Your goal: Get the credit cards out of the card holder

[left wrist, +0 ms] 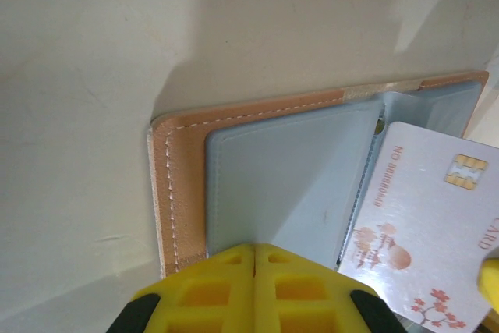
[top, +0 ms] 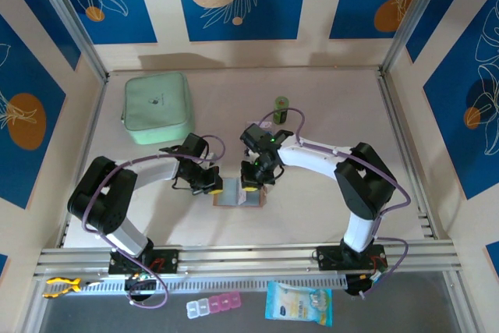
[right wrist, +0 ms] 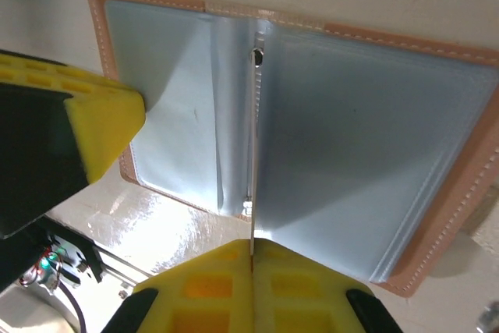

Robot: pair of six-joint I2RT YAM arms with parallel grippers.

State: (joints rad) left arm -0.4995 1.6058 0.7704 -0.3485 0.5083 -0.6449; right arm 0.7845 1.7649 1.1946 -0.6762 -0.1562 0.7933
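Left gripper (left wrist: 253,253) clenched, empty, tips on left half of card holder (left wrist: 281,169). Right gripper (right wrist: 252,247) pinches credit card (left wrist: 425,224). Pull card slow and straight; hold holder down.

The card holder (top: 238,196) lies open on the table (top: 304,212), a credit card (left wrist: 421,224) upright above its middle. A case (top: 157,107) lies far left, a can (top: 281,108) behind.
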